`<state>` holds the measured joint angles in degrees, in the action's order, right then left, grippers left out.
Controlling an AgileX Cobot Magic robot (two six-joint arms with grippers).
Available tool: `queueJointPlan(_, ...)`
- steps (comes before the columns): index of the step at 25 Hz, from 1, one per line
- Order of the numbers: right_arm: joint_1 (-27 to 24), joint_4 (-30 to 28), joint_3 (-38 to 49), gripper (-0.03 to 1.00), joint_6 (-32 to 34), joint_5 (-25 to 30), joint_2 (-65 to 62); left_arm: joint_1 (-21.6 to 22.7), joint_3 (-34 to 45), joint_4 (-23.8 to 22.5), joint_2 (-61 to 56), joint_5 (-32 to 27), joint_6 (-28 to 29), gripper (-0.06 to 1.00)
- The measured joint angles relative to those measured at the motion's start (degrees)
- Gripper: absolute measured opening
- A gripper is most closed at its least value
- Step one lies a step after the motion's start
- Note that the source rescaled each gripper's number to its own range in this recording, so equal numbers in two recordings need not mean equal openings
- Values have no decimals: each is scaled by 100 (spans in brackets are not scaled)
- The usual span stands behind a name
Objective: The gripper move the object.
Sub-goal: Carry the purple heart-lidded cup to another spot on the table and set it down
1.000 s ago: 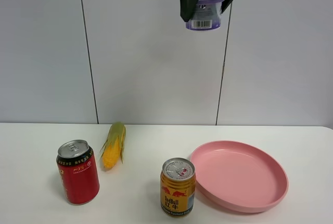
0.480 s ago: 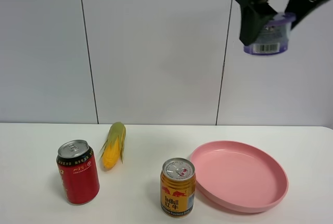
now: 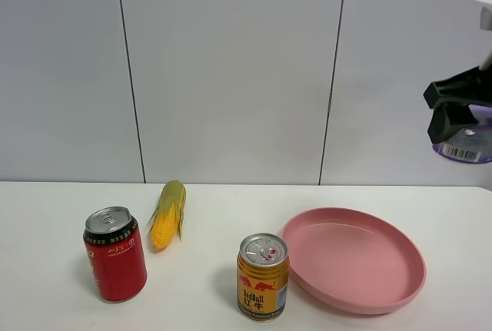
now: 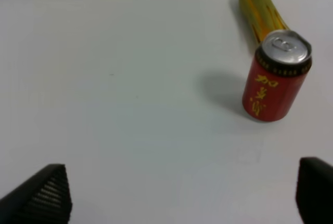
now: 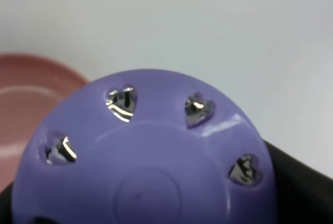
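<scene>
My right gripper (image 3: pixel 463 120), a black two-fingered claw, is shut on the object (image 3: pixel 469 145), a small round container with a purple lid and a barcode label. It holds it in the air at the far right of the exterior view, above and to the right of the pink plate. In the right wrist view the purple lid (image 5: pixel 145 151) with heart-shaped holes fills the frame between the black fingers (image 5: pixel 299 187). My left gripper (image 4: pixel 182 193) is open and empty over bare table, its black fingertips (image 4: pixel 41 195) wide apart.
A pink plate (image 3: pixel 407 262) lies at the right on the white table. A gold Red Bull can (image 3: pixel 262 276) stands at its left. A red can (image 3: pixel 115 263) stands at the left, with a corn cob (image 3: pixel 168 213) behind it.
My right gripper has carried the object from the top centre to the right and downward, to the right edge of the view. Nothing on the table has moved.
</scene>
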<state>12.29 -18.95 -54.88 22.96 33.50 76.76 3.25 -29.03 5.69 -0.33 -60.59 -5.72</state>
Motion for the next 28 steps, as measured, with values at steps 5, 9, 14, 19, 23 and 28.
queueJointPlan(5,-650,-4,257,0,250,-885,743,0,0,0,0,0,0,100)
queueJointPlan(9,-939,-55,257,0,424,-1165,1630,0,0,0,0,0,0,100)
queueJointPlan(14,-962,62,266,0,485,-1908,2477,0,0,0,0,0,0,100)
queueJointPlan(19,-962,64,266,0,473,-2603,2848,0,0,0,0,0,0,100)
queueJointPlan(23,-962,64,266,0,309,-3169,3090,0,0,0,0,0,0,100)
queueJointPlan(28,-962,71,266,0,166,-3220,3267,0,0,0,0,0,0,100)
